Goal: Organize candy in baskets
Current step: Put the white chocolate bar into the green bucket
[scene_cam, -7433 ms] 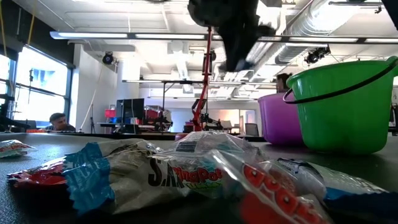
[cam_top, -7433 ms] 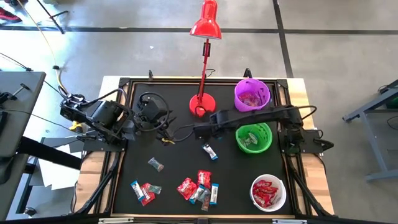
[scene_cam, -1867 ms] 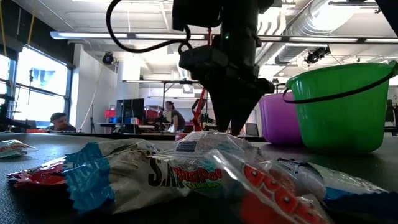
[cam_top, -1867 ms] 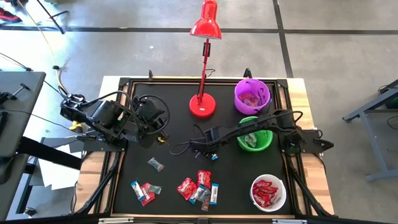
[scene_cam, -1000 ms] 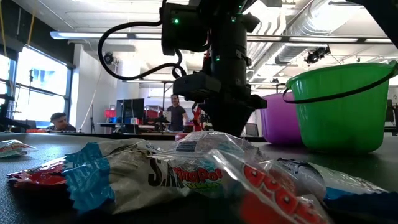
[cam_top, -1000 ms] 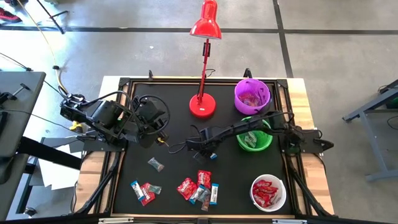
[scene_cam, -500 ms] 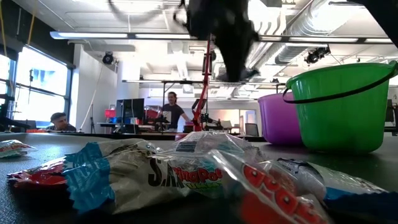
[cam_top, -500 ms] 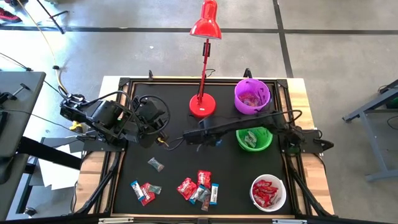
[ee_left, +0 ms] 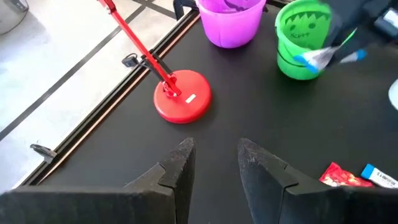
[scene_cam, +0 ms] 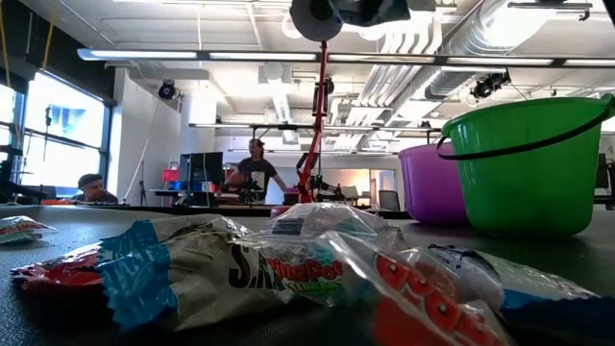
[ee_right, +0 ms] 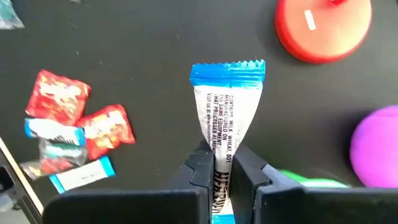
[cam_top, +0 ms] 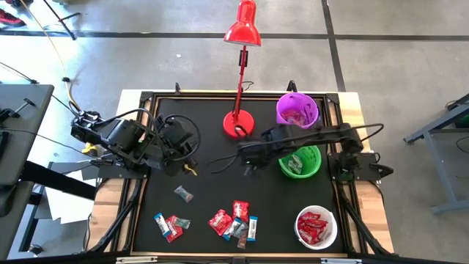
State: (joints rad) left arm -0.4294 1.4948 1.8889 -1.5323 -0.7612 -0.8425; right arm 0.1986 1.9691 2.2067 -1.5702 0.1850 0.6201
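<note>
High view: right hand [cam_top: 251, 160] sits over the mid table [cam_top: 205, 183], just beside the green basket [cam_top: 299, 162], purple basket [cam_top: 297, 111] behind it, white basket [cam_top: 316, 227] near the front right corner with red sweets inside. Held candy not resolvable here. Left hand [cam_top: 192, 169] waits at the table's left, near the red lamp base [cam_top: 237, 125] side, nothing in it. Loose candy pile [cam_top: 234, 220] front centre, more pieces [cam_top: 170, 224] front left, one dark piece [cam_top: 183, 193] alone. Low view: close-up candy [scene_cam: 288, 264] fills the foreground, green basket [scene_cam: 527, 163] and purple basket [scene_cam: 430, 183] at right; only the underside of an arm shows at top, hand not readable. People at desks far behind, irrelevant. Left wrist view: left hand [ee_left: 214, 165] fingers parted, empty; across the table a blue-and-white sweet [ee_left: 314, 58] hangs in front of the green basket [ee_left: 298, 34]. Right wrist view: right hand [ee_right: 219, 171] clenched on the blue-and-white candy [ee_right: 225, 118] by its lower end, wrapper sticking out past the fingers, off the table. To do it well, judged: matching basket is likely the green one; carry the piece fully over the rim, centre it above the opening, keep it high enough that the dangling end doesn't catch the rim or handle, then release. Grip is only on the wrapper tail, so avoid quick swings.
</note>
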